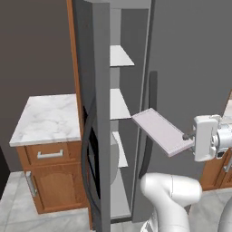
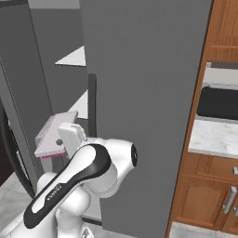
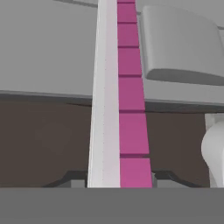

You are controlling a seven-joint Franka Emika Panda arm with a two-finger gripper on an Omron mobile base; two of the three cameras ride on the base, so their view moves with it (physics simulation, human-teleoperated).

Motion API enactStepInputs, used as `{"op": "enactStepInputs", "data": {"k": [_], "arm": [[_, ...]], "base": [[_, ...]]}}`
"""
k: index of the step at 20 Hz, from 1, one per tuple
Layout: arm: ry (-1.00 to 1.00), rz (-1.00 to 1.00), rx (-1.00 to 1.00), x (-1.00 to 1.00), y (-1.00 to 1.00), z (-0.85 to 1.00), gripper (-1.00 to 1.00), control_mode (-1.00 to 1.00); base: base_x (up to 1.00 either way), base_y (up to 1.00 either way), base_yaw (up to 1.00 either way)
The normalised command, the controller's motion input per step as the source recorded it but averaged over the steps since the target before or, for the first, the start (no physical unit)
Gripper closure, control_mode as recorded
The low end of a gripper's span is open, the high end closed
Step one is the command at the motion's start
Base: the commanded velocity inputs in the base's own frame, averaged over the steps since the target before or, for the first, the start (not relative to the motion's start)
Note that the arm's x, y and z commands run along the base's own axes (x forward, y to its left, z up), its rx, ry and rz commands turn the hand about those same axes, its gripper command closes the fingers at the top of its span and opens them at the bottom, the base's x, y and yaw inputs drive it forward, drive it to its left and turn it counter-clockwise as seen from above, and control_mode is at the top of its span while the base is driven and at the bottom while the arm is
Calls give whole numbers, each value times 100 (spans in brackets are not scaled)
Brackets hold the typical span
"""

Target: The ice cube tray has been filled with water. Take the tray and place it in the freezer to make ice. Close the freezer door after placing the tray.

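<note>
The hand (image 1: 186, 136) is clamped on the ice cube tray (image 1: 161, 131), holding it level before the open freezer (image 1: 122, 113).

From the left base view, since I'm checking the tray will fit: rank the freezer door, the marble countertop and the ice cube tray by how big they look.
1. freezer door, swung open, seen edge-on yet tallest
2. marble countertop
3. ice cube tray, held in the gripper; it sits nearer the camera, so its true size is smaller still.
</note>
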Motion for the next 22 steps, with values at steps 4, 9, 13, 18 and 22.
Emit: {"op": "enactStepInputs", "data": {"k": [4,9,13,18,22], "arm": [[0,0,0,0,0,0,100,100],[0,0,0,0,0,0,100,100],[0,0,0,0,0,0,100,100],[-4,0,-3,13,28,0,100,-100],[-7,0,-1,1,17,7,100,-100]], "base": [[54,39,-4],[46,48,0],[38,46,0],[6,8,0],[0,0,0]]}}
